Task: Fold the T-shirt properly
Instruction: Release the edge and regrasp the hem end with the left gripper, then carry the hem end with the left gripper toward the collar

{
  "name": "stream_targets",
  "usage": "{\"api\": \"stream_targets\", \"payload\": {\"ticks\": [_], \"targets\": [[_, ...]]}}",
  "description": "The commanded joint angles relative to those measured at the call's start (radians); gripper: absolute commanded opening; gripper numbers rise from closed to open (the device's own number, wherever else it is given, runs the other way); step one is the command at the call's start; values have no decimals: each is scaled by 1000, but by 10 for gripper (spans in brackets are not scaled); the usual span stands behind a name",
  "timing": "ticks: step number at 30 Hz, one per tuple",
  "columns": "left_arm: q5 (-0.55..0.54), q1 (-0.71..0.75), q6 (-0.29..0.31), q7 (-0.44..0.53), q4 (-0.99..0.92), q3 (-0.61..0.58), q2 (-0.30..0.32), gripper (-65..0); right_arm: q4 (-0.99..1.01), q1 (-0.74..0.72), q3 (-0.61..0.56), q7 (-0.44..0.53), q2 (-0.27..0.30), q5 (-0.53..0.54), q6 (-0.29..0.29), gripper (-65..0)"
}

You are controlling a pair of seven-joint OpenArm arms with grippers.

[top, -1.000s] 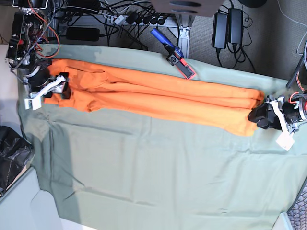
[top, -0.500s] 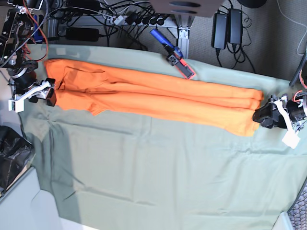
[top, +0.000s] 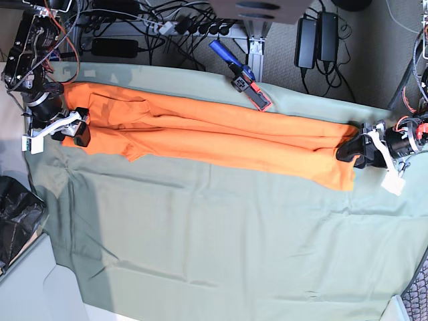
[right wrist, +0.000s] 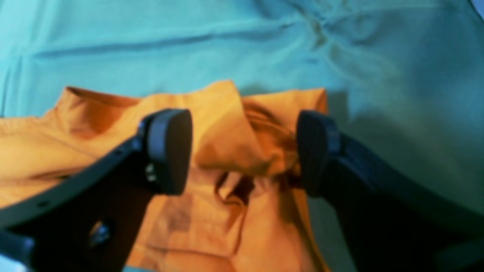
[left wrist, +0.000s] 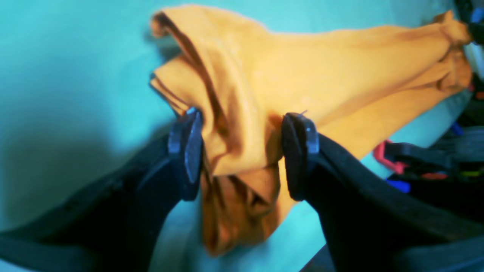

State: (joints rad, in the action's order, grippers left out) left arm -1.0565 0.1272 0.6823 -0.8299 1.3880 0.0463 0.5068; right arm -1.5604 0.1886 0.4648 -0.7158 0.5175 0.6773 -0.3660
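Note:
The orange T-shirt (top: 214,137) lies as a long narrow band across the grey-green cloth (top: 200,254). My left gripper (top: 351,150) is at its right end. In the left wrist view the left gripper (left wrist: 245,117) is open, with a bunched end of the T-shirt (left wrist: 340,68) between its fingers. My right gripper (top: 77,125) is at the shirt's left end. The right wrist view shows the right gripper (right wrist: 242,128) open, its jaws wide astride a raised fold of the T-shirt (right wrist: 219,124).
A blue and red clamp tool (top: 241,79) lies on the cloth's back edge just behind the shirt. Power strips and cables (top: 180,27) and black adapters (top: 317,37) sit behind the table. A black bag (top: 17,221) is off the left edge.
Both grippers drew outward off the shirt's ends, then came back to them. Their jaws stayed wide. The shirt has hardly moved.

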Motion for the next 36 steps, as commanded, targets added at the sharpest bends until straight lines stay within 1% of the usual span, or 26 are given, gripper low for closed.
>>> {"api": "stream_targets", "payload": {"ticks": [1,7,8,9,10,13,14,23,28,31,36], "targets": [[-21,-10,16,13,11,8,8,-291,-13,-8,11,19,22,11,-95,-218],[-28,-2,16,10,11,5,-1,-292,-13,-8,11,19,22,12,-95,-218],[-36,-2,16,10,11,5,-1,-304,-13,-8,11,19,22,11,-95,-218],[-47,-2,16,8,11,5,-3,-340,-13,-8,11,19,22,11,-95,-218],[-55,-2,16,2,11,5,-5,-397,-13,-8,11,19,22,11,-95,-218],[-61,-2,16,-5,11,5,-22,-612,-13,-8,11,19,22,11,-95,-218],[-61,-2,16,-5,11,5,-27,-650,-13,-8,11,19,22,12,-95,-218],[-21,-23,16,-3,11,6,-27,-650,-13,-8,11,24,23,11,-94,-218],[76,-68,16,45,11,6,-7,-650,-13,-8,11,23,23,11,-94,-218],[126,-106,16,58,10,6,9,-650,-13,-8,11,24,23,11,-94,-218],[160,-179,16,74,-37,5,40,-650,-13,-8,11,23,23,11,-95,-218]]}}
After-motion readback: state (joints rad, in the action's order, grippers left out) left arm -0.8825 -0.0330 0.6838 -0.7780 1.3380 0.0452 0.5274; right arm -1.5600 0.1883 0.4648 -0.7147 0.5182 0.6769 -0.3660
